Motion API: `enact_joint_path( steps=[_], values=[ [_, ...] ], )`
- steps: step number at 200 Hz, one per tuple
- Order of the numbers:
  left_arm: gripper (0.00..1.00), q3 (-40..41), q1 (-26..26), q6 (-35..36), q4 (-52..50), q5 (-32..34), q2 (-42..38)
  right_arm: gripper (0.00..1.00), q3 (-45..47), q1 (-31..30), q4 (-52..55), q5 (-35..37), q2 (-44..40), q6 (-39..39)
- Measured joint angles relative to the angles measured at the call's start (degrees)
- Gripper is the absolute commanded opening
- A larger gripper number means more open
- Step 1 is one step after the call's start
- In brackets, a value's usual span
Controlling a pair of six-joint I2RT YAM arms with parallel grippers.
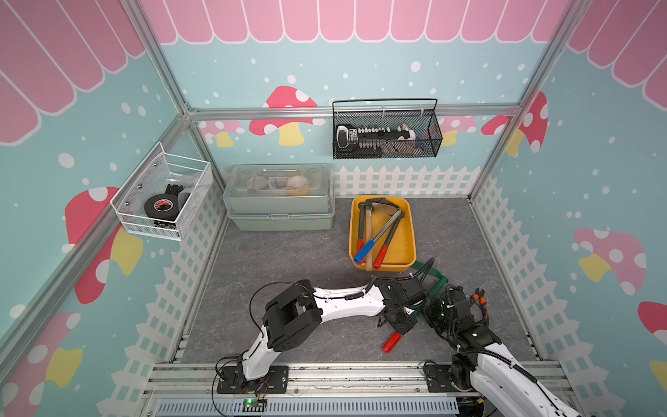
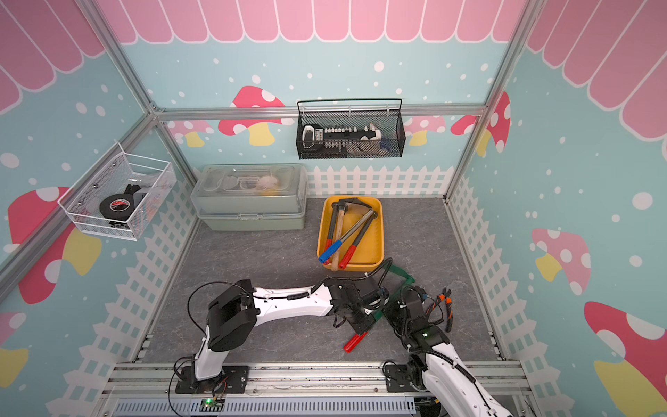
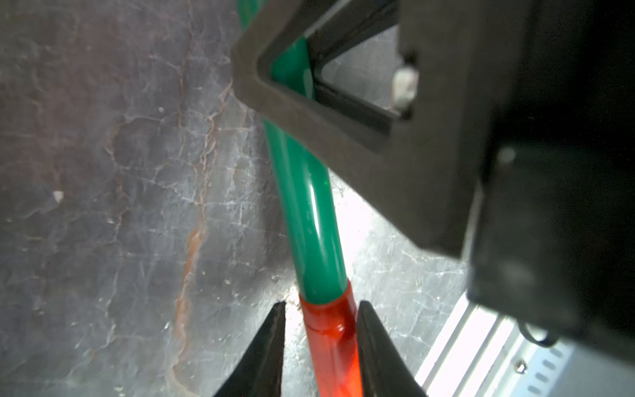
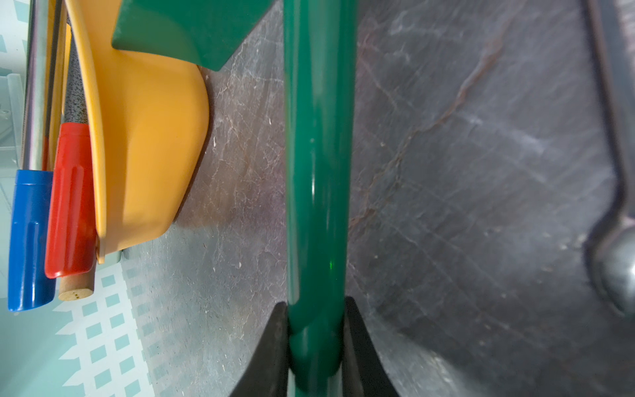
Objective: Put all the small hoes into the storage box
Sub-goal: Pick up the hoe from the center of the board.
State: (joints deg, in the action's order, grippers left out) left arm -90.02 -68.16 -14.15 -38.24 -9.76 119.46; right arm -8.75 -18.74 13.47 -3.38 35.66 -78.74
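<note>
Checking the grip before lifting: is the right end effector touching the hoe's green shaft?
Touching. The right wrist view shows the right end effector closed on the hoe's green shaft, both fingers against it, no gap.

Hoe (image 4: 318,172): glossy green shaft, glossy red grip (image 3: 331,343). Box (image 4: 151,137): smooth yellow plastic. Floor (image 4: 481,172): matt grey, stone-veined, scuffed.

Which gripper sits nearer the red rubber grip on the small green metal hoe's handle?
Left. The left gripper straddles the red grip itself; the right gripper is shut on the green shaft farther up, toward the blade.
</note>
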Motion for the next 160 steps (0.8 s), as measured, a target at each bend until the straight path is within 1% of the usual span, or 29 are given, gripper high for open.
enact_joint_path(
  steps=[33,93,160],
  values=[
    [0.35,0.3,0.1,-1.1,0.1,-1.7,0.0,0.16,0.0,0.0,0.3,0.2,-0.6,-0.3],
    [0.35,3.6,0.1,-4.1,1.6,-3.5,0.0,0.16,0.0,0.0,1.6,0.9,-2.1,-1.1],
    [0.35,3.8,0.1,-7.6,2.3,-4.6,-0.1,0.16,-0.1,0.0,1.7,1.1,-2.9,-1.6]
  ],
)
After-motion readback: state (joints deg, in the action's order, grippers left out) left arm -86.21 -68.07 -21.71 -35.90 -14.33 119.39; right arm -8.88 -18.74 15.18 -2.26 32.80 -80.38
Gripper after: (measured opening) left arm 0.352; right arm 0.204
